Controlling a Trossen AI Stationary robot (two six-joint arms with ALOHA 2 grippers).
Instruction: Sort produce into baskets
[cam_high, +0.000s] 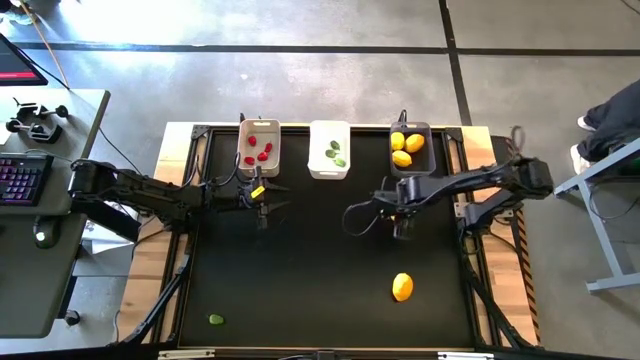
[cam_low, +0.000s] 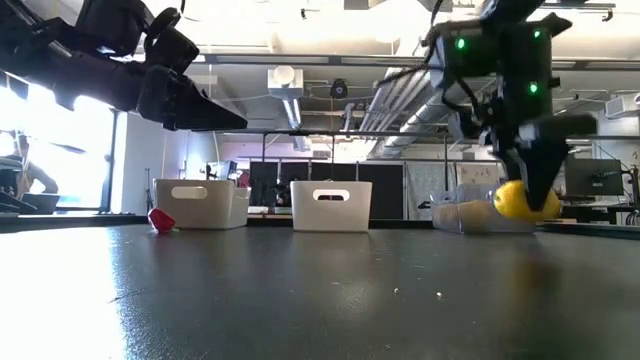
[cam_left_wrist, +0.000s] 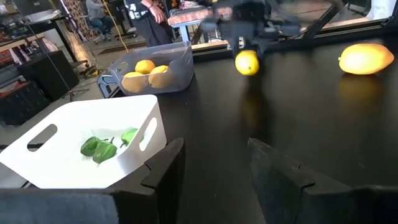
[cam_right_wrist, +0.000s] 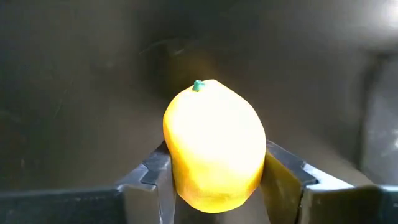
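Note:
My right gripper (cam_high: 403, 222) is shut on a yellow lemon (cam_right_wrist: 214, 146) just above the table, in front of the dark grey basket (cam_high: 411, 150), which holds several yellow lemons. My left gripper (cam_left_wrist: 217, 180) is open and empty above the table, in front of the beige basket (cam_high: 258, 147) with its red pieces. The white basket (cam_high: 330, 150) between them holds green pieces. An orange-yellow lemon (cam_high: 402, 287) and a green piece (cam_high: 216, 320) lie on the table near its front edge. In the low view a red piece (cam_low: 160, 220) lies on the table beside the beige basket. My right gripper pinches the yellow lemon's two long sides (cam_right_wrist: 177, 168) between its two fingers (cam_right_wrist: 283, 177). The fingers point down and come from above. The lemon's green stem end (cam_right_wrist: 198, 85) points away from the wrist. The lemon (cam_low: 520, 200) is lifted clear of the table.
The three baskets stand in a row along the far edge. The dark tabletop (cam_high: 300, 280) has wooden side rails. A desk with a keyboard (cam_high: 25, 178) stands left of the table. People show in the room beyond.

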